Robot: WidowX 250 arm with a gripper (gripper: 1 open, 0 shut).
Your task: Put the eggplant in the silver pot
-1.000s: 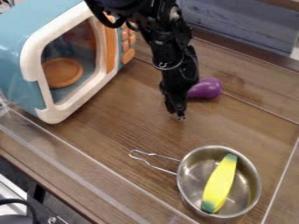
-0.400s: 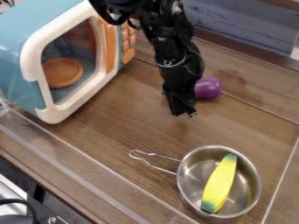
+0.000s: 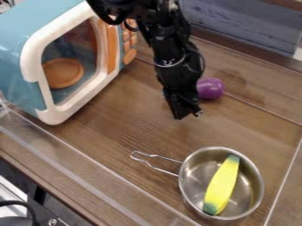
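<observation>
The eggplant [image 3: 210, 87] is a small glossy purple toy lying on the wooden table, partly hidden behind the black arm. My gripper [image 3: 183, 112] points down just left of and in front of it, fingertips close to the tabletop, jaws open with nothing seen between them. The silver pot [image 3: 192, 201] sits at the front right, its wire handle pointing left, with a yellow corn-like toy [image 3: 223, 183] lying inside it.
A blue-and-white toy microwave [image 3: 53, 57] with an orange dish inside stands at the left. A clear raised rim [image 3: 71, 168] borders the table's front and left. A grey wall runs along the back.
The gripper has shifted slightly right toward the eggplant and now covers more of its left side. The eggplant, pot and corn toy have stayed put.
</observation>
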